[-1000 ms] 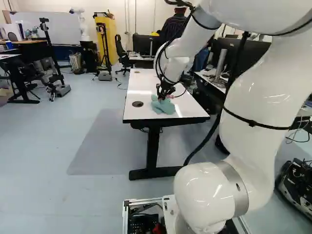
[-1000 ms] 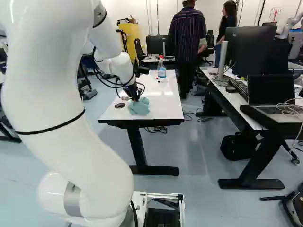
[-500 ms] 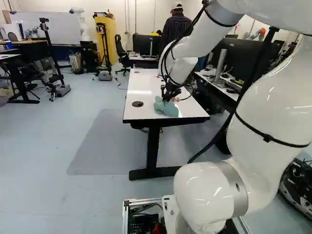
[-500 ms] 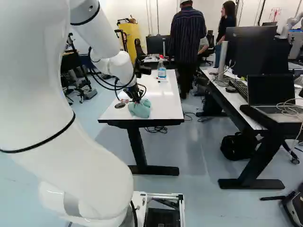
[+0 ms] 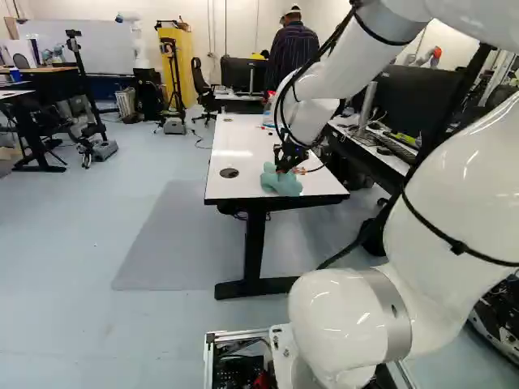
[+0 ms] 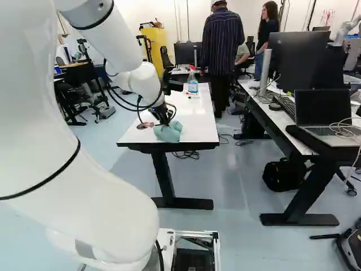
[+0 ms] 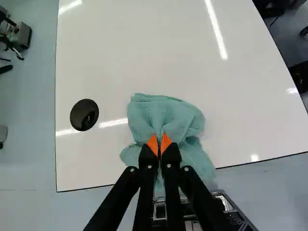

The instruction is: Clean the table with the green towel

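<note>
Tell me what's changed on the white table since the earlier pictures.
The green towel has slid a little rightward in both base views and nearer the table's near edge. The arm and its end effector, shut on the towel, moved with it; no release shows. The base, the white table and the spray bottle stayed put.

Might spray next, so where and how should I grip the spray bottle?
Probably pinch the spray bottle by its body, below the red top, coming level from the robot's side: it stands upright, narrowing upward. Set down the green towel first; the gripper is shut on it.
</note>
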Tool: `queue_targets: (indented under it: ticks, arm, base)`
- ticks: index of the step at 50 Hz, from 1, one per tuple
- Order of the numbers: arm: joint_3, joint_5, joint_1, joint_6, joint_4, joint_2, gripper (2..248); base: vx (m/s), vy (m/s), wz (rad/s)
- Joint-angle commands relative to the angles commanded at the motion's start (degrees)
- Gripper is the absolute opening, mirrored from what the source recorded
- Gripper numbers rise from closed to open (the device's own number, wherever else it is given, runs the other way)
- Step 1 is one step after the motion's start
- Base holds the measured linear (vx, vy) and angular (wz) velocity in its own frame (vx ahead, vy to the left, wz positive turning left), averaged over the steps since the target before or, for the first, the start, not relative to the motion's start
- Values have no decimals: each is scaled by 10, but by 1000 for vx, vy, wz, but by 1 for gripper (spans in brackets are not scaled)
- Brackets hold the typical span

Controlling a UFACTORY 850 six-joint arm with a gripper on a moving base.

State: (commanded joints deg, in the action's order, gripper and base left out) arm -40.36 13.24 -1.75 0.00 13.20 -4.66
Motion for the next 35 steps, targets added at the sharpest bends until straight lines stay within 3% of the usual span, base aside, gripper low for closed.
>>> queue_targets:
  ticks: [17, 35]
  arm:
    - [-2, 0, 3, 0, 0, 1, 28]
    - [-30, 0, 35, 0, 0, 5, 28]
  base:
    - [0, 0, 0]
    - [0, 0, 0]
